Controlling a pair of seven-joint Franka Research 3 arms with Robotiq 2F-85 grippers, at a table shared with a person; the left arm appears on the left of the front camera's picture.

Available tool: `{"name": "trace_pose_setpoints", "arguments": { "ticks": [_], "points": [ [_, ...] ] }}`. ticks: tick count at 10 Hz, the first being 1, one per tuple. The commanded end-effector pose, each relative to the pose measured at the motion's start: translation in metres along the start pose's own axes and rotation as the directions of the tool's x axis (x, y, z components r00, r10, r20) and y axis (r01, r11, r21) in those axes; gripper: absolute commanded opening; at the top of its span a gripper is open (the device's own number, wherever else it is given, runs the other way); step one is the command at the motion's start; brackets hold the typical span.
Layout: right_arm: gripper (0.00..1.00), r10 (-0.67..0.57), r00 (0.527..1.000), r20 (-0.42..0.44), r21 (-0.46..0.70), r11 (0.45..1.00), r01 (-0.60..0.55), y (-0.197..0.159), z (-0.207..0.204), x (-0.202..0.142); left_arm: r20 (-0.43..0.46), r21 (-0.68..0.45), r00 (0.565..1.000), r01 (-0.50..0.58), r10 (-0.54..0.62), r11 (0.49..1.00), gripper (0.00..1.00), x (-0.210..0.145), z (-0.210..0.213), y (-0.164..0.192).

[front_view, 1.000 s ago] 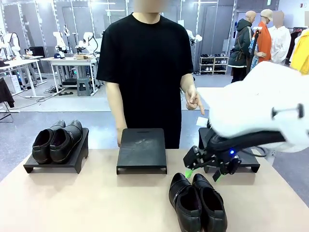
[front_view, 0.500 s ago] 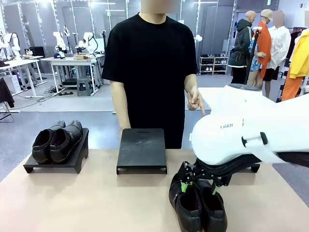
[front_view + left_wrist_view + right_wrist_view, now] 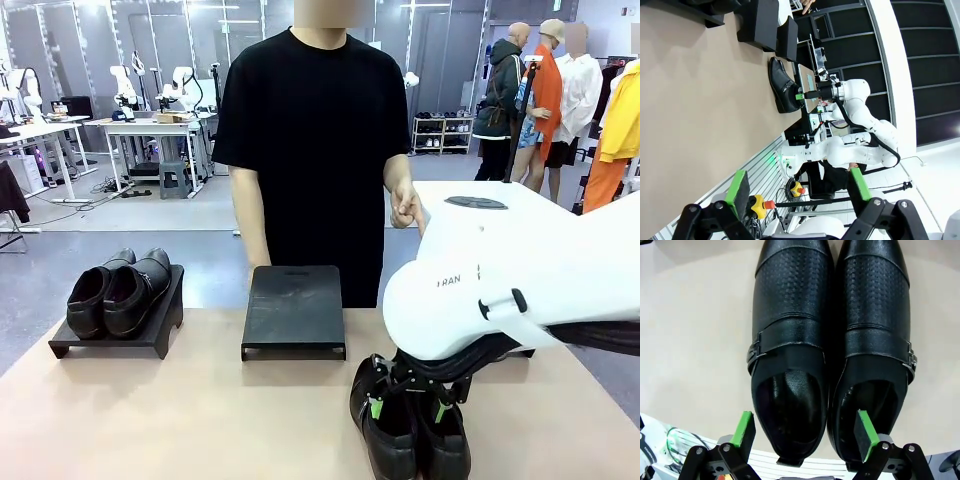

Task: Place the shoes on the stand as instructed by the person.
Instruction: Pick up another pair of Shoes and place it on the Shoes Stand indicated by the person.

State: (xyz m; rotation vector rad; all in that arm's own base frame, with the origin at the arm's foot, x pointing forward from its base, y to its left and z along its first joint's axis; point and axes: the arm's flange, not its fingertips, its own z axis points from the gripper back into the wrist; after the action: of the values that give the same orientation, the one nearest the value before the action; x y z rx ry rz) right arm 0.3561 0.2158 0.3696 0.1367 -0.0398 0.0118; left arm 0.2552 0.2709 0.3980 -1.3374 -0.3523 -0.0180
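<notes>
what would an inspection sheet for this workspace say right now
surface: tan table
job's things: first pair on left stand; middle stand bare; second pair on table, side by side; person's hand points down at the right
clutter: nothing seen
grippers: right gripper open over second pair's heel ends; left gripper open, holding nothing
cables: wire coil below table edge
surroundings: people and benches behind
</notes>
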Motion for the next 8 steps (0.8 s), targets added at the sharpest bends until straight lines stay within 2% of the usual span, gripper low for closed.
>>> {"name": "trace_pose_setpoints", "arguments": {
  "ticks": [1, 4, 5, 6, 8],
  "points": [
    [1.0, -0.032, 0.999, 0.005, -0.033, 0.999, 0.033, 0.007, -0.011, 0.007, -0.011, -0.006, 1.0, 0.012, -0.012, 1.0, 1.0, -0.004, 0.0, -0.001],
    [1.0, -0.04, 0.999, -0.016, -0.04, 0.998, 0.04, 0.003, -0.023, 0.007, -0.011, -0.006, 1.0, 0.012, -0.012, 1.0, 1.0, -0.004, 0.0, -0.001],
    [0.81, -0.037, 0.999, -0.018, -0.056, 0.998, 0.036, 0.001, -0.026, 0.008, -0.011, -0.006, 1.0, 0.012, -0.012, 1.0, 1.0, -0.004, 0.0, -0.001],
    [0.42, -0.031, 0.999, -0.022, -0.069, 0.997, 0.029, 0.001, -0.029, 0.009, -0.011, -0.006, 1.0, 0.012, -0.012, 1.0, 1.0, -0.004, 0.0, -0.001],
    [0.0, -0.024, 0.999, -0.032, -0.088, 0.996, 0.021, 0.002, -0.032, 0.009, -0.011, -0.006, 1.0, 0.012, -0.012, 1.0, 1.0, -0.004, 0.0, -0.001]
  ]
}}
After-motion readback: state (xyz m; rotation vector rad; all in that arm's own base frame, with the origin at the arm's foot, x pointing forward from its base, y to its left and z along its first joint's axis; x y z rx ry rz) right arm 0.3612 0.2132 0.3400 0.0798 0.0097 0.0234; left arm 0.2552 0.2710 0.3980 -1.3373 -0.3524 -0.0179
